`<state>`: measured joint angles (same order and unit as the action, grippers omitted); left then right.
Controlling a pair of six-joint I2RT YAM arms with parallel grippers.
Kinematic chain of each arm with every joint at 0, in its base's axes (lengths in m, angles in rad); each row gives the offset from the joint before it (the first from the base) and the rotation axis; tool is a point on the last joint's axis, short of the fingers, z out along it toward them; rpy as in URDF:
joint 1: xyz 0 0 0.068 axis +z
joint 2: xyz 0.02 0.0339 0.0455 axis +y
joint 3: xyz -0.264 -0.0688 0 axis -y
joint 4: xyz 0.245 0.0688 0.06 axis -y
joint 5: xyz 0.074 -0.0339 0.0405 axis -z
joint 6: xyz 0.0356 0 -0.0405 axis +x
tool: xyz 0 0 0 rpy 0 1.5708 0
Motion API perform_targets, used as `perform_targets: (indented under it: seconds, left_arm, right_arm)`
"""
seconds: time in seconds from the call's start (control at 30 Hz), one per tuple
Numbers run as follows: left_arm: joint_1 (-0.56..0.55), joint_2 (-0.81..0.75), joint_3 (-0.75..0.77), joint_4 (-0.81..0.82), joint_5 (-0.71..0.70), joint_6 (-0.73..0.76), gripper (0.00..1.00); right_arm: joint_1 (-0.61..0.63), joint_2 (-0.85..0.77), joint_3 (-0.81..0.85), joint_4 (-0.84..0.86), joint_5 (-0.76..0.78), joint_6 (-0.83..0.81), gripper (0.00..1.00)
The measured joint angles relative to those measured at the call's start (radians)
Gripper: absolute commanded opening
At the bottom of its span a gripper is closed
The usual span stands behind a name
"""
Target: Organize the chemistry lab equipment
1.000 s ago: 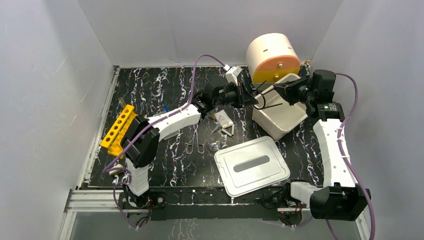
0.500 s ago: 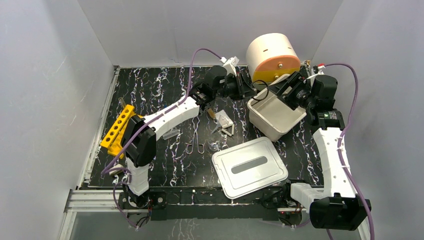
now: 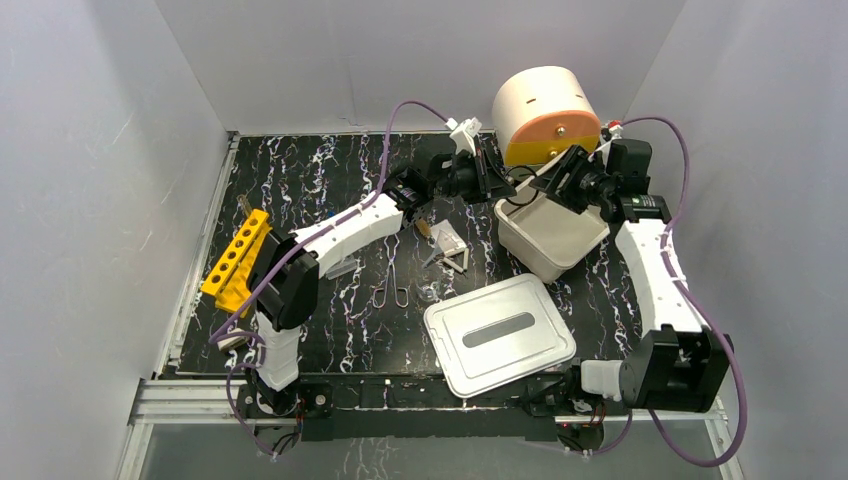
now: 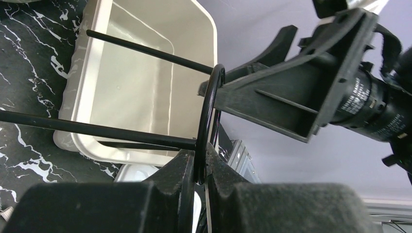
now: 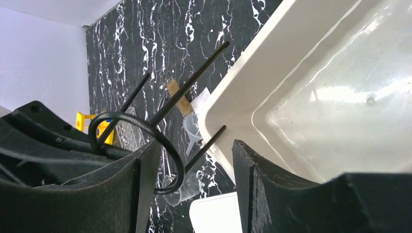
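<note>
Swung in closer, the right gripper (image 5: 194,145) is closing beside the loop (image 4: 206,111), which is clamped in the left gripper (image 4: 200,167) above the bin (image 3: 555,238) at 2 o'clock. Handoff's probably being set up.

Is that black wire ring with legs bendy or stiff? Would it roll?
Probably stiff: the wire ring is round and its legs jut straight, though the left claw pinches only its edge. Likely light, being thin wire. The legs should stop rolling.

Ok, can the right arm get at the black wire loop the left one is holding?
Probably yes: the right arm has its jaws open right beside the black wire loop, with nothing between them.
</note>
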<state>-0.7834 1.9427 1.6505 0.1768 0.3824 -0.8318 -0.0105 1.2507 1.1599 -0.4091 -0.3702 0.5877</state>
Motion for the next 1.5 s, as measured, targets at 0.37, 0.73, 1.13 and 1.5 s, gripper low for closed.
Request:
perform_targets:
  seconds: [0.37,0.73,1.13,1.5]
  left_arm:
    - [0.003,0.01,0.018,-0.004,0.016,0.0,0.0]
    - [0.008,0.016,0.073,-0.059,0.018,0.069,0.71]
    - [0.018,-0.029,0.082,-0.154,0.014,0.187,0.89]
    - [0.074,-0.218,-0.054,-0.237,-0.032,0.299,0.91]
  right_arm:
    - [0.051,0.067,0.031,0.016,-0.041,-0.055,0.0]
    - [0.06,-0.017,0.022,0.061,0.071,-0.029,0.0]
    - [0.058,-0.139,0.03,0.048,0.322,-0.015,0.0]
    - [0.058,-0.086,0.026,-0.069,0.513,0.085,0.0]
